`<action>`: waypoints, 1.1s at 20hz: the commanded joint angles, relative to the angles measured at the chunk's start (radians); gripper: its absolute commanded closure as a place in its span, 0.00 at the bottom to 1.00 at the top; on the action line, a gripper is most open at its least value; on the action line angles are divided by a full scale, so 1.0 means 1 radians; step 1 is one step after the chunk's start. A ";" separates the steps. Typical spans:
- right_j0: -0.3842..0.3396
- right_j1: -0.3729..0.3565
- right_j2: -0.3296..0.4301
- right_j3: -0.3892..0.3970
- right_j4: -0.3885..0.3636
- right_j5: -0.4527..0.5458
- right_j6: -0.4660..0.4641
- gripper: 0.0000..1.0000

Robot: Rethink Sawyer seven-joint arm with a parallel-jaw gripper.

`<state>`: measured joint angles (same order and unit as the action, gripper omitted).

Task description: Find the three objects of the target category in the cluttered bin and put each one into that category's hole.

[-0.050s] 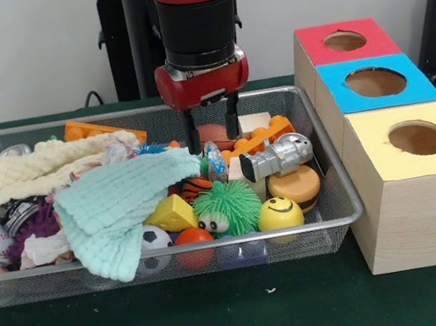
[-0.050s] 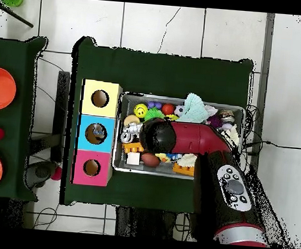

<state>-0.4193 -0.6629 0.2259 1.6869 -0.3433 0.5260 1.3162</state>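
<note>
The gripper (image 1: 212, 130) hangs low inside a wire bin (image 1: 337, 192) packed with toys, its two fingers apart with a wide gap between them. Directly beneath and around the fingertips, clutter leaves almost no bare floor. To one side, a mint knitted cloth (image 1: 120, 205) and a cream cloth (image 1: 42, 169) drape over much of the bin. To the other, a silver robot toy (image 1: 280, 154) and orange blocks (image 1: 259, 134) crowd close. Beyond the bin wall stand three boxes (image 1: 398, 156) with open round holes on top, air above them clear.
</note>
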 commanded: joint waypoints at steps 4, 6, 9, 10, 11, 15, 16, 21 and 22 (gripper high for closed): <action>0.030 0.024 -0.063 0.050 0.042 0.005 0.224 0.00; 0.032 0.029 -0.070 0.046 0.037 0.003 0.213 0.00; 0.044 0.035 -0.079 0.025 0.028 0.027 0.190 0.00; 0.048 0.036 -0.085 0.021 0.022 0.031 0.183 0.00; 0.048 0.039 -0.088 0.021 0.023 0.022 0.185 0.00; 0.044 0.056 -0.093 0.030 0.028 -0.016 0.196 0.00; 0.045 0.061 -0.095 0.031 0.026 -0.025 0.197 0.00; 0.041 0.077 -0.095 0.039 0.038 -0.059 0.210 0.00; 0.038 0.077 -0.093 0.045 0.043 -0.064 0.213 0.00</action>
<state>-0.3782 -0.6367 0.1329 1.6901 -0.3378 0.5202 1.3162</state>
